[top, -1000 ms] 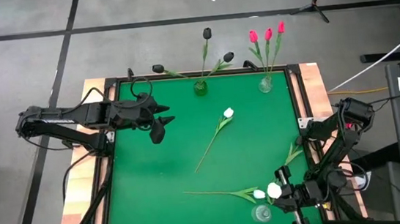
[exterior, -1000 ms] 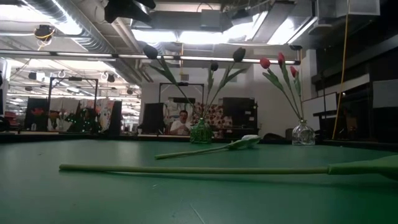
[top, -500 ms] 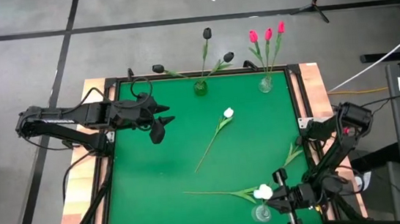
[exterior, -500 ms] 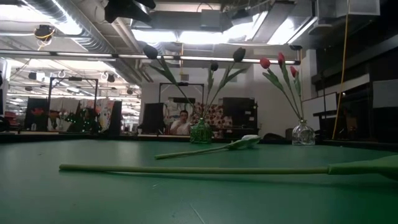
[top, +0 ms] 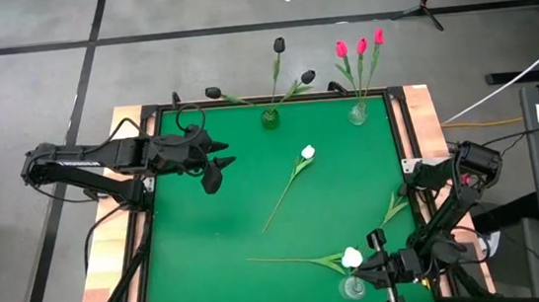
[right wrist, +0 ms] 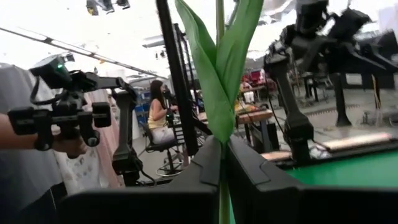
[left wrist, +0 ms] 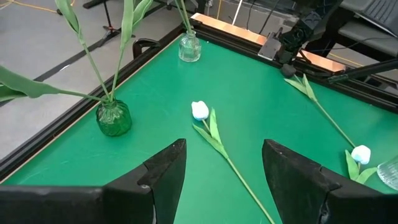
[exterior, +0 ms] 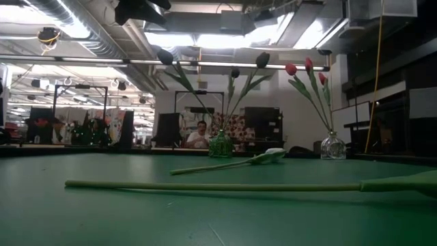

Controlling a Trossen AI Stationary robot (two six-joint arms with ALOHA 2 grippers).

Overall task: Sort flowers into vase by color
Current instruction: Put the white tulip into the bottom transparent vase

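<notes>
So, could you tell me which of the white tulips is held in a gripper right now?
The white tulip over the clear vase at the table's near edge: the right gripper is clamped on its stem. The other two lie loose on the mat.

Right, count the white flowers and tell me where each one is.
3: one white flower lies mid-table, one lies near the clear vase, one is in the right gripper over it.

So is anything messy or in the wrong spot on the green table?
Two white tulips lie flat on the mat, one mid-table, one near the front, not in a vase. The right gripper holds a third.
</notes>
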